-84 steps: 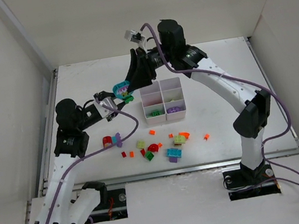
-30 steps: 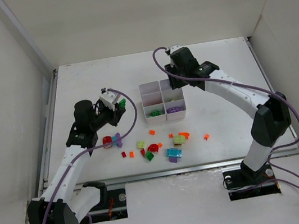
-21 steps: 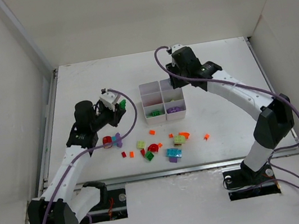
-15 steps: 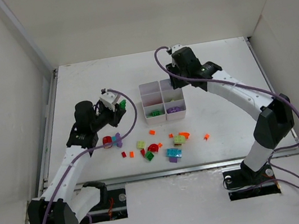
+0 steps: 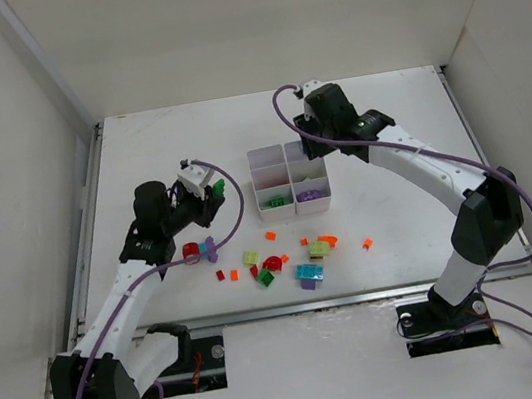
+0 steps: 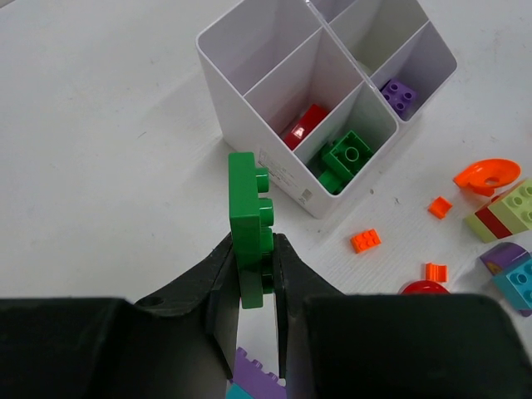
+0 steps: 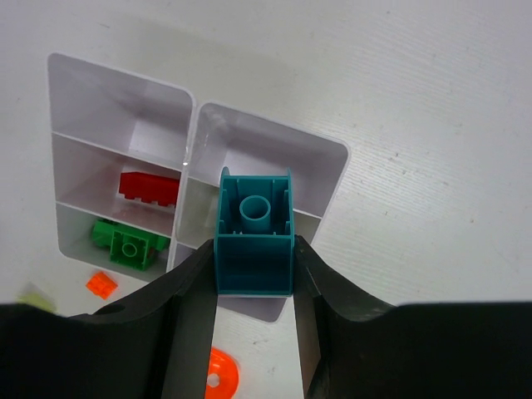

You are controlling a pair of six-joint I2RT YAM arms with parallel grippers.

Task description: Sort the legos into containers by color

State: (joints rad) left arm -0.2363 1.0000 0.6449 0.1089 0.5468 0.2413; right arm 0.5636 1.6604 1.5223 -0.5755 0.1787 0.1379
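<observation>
Once the two arms had parted from their meeting left of the white tray, the right arm swung over the tray's far side and the left arm drew back beside it. The right gripper pinches a teal brick above an unfilled compartment next to the red brick, while the left gripper is pressed onto a green brick just short of the compartment holding green pieces. Two drops seem ready; the loose legos await sorting.
</observation>
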